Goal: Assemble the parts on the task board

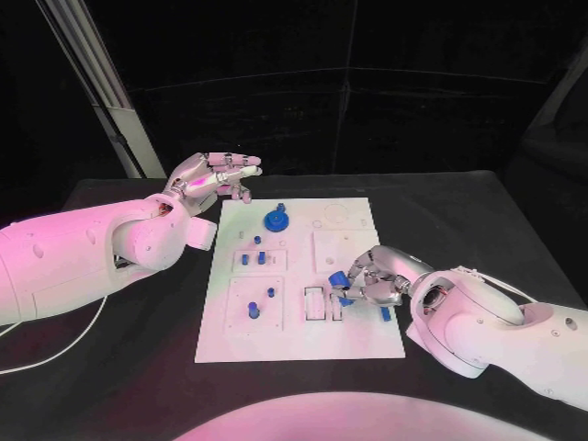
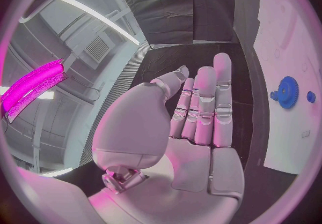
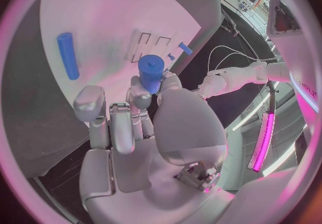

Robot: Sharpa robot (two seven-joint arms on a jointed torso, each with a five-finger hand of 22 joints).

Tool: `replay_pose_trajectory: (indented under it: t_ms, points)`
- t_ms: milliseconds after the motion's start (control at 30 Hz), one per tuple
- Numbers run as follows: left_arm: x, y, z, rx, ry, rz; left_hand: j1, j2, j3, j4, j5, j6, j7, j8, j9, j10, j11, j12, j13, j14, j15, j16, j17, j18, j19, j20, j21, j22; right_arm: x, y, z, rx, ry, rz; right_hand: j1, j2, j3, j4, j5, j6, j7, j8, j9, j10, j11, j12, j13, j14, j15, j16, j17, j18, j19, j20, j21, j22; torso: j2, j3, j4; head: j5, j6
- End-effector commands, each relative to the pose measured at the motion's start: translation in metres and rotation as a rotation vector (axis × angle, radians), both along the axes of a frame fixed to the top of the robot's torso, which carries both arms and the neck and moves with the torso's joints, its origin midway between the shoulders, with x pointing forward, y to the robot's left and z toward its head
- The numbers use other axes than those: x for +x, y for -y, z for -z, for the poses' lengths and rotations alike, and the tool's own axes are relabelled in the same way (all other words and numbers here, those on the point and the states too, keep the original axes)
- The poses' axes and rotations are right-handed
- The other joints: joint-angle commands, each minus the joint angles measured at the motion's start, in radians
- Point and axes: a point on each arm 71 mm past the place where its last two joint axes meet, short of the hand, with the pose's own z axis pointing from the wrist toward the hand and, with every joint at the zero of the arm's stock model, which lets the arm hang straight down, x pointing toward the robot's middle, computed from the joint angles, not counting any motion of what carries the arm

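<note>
The white task board lies mid-table. On its far part sits a blue gear, and small blue pegs stand in the left column. My right hand hovers over the board's near right part and pinches a short blue cylinder at its fingertips. A blue rod lies flat on the board beside that hand. My left hand is raised off the board's far left corner, fingers stretched out, holding nothing.
Rectangular slots are cut in the board next to the right hand. More blue pegs stand in the near left block. Black table surrounds the board. A white cable trails near the left arm.
</note>
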Motion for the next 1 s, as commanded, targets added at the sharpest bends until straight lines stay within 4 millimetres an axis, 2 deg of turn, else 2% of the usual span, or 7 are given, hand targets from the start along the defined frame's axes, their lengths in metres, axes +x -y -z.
replay_pose_trajectory:
  t_ms: [33, 367, 600, 767, 900, 933, 1000]
  points:
    - [0.000, 0.003, -0.001, -0.011, 0.002, 0.014, -0.003, 0.007, -0.001, -0.004, 0.004, -0.007, -0.003, 0.007, -0.001, -0.006, -0.001, 0.007, -0.001, -0.007, -0.001, -0.003, -0.001, 0.014, -0.008, 0.001, -0.003, -0.001, -0.001, -0.010, 0.006, 0.009, -0.088, -0.028, -0.016, 0.008, -0.008, 0.000, -0.011, 0.033, -0.022, 0.002, 0.004, 0.011, -0.001, 0.002, 0.003, 0.068, -0.010, 0.004, 0.067, -0.005, 0.003, -0.004, 0.003, 0.000, 0.000, -0.0012, 0.0005, 0.000, -0.002]
    - [-0.001, 0.004, -0.001, -0.012, 0.001, 0.018, -0.003, 0.007, -0.001, -0.004, 0.004, -0.007, -0.003, 0.007, -0.001, -0.006, -0.001, 0.007, -0.001, -0.007, -0.001, -0.003, -0.001, 0.014, -0.008, 0.001, -0.003, -0.001, 0.000, -0.029, 0.015, -0.013, -0.172, -0.061, -0.034, 0.024, -0.015, 0.000, -0.014, 0.059, -0.032, 0.006, 0.012, 0.025, -0.009, 0.008, 0.014, 0.068, -0.017, 0.003, 0.066, -0.005, 0.001, -0.009, 0.001, -0.004, 0.000, -0.0019, -0.0004, 0.006, -0.007]
    - [-0.001, 0.004, -0.001, -0.012, 0.001, 0.017, -0.003, 0.007, -0.001, -0.004, 0.004, -0.007, -0.003, 0.007, -0.001, -0.006, -0.001, 0.007, -0.001, -0.007, -0.001, -0.003, -0.001, 0.014, -0.008, 0.001, -0.003, -0.001, 0.002, -0.031, 0.016, -0.018, -0.159, -0.046, -0.039, 0.028, -0.018, 0.000, -0.014, 0.068, -0.036, 0.008, 0.016, 0.031, -0.012, 0.013, 0.021, 0.068, -0.020, 0.002, 0.065, -0.005, 0.001, -0.012, 0.000, -0.004, 0.000, 0.0001, -0.0026, 0.011, -0.008]
    - [-0.001, 0.004, -0.002, -0.012, 0.001, 0.017, -0.003, 0.007, -0.001, -0.004, 0.004, -0.007, -0.003, 0.007, -0.001, -0.006, -0.001, 0.007, -0.001, -0.007, -0.001, -0.003, -0.001, 0.014, -0.008, 0.001, -0.003, -0.001, 0.004, -0.035, 0.015, -0.024, -0.142, -0.050, -0.059, 0.031, -0.032, -0.001, -0.052, 0.075, -0.039, 0.006, 0.022, 0.035, -0.015, 0.008, 0.022, 0.067, -0.023, 0.001, 0.063, -0.005, 0.002, -0.015, -0.001, -0.005, 0.001, 0.0004, -0.0019, 0.012, -0.009]
    - [-0.001, 0.003, -0.002, -0.012, 0.001, 0.017, -0.003, 0.007, -0.001, -0.004, 0.004, -0.007, -0.003, 0.007, -0.001, -0.006, -0.001, 0.007, -0.001, -0.007, -0.001, -0.003, -0.001, 0.014, -0.008, 0.001, -0.003, -0.001, 0.004, -0.037, 0.015, -0.029, -0.135, -0.058, -0.100, 0.035, -0.061, -0.002, -0.187, 0.080, -0.041, 0.005, 0.030, 0.037, -0.016, -0.001, 0.022, 0.068, -0.024, 0.000, 0.064, -0.005, 0.002, -0.017, -0.002, -0.006, 0.001, 0.0005, -0.0009, 0.011, -0.011]
    - [-0.001, 0.003, -0.002, -0.012, 0.001, 0.016, -0.003, 0.007, -0.001, -0.004, 0.004, -0.007, -0.003, 0.007, -0.001, -0.006, -0.001, 0.007, -0.001, -0.007, -0.001, -0.003, -0.001, 0.014, -0.008, 0.001, -0.003, -0.001, 0.004, -0.037, 0.015, -0.031, -0.133, -0.060, -0.135, 0.039, -0.080, -0.016, -0.281, 0.081, -0.042, 0.005, 0.033, 0.038, -0.015, -0.005, 0.022, 0.067, -0.025, -0.001, 0.063, -0.005, 0.002, -0.018, -0.004, -0.007, 0.001, 0.0006, -0.0013, 0.012, -0.011]
    - [-0.001, 0.003, -0.002, -0.012, 0.001, 0.016, -0.003, 0.007, -0.001, -0.004, 0.004, -0.007, -0.003, 0.007, -0.001, -0.006, -0.001, 0.007, -0.001, -0.007, -0.001, -0.003, -0.001, 0.014, -0.008, 0.001, -0.003, -0.001, 0.004, -0.037, 0.015, -0.037, -0.126, -0.062, -0.171, 0.034, -0.105, -0.007, -0.392, 0.080, -0.041, 0.003, 0.038, 0.034, -0.015, -0.018, 0.016, 0.066, -0.024, -0.003, 0.060, -0.004, 0.000, -0.018, -0.007, -0.012, 0.001, 0.0006, -0.0015, 0.013, -0.011]
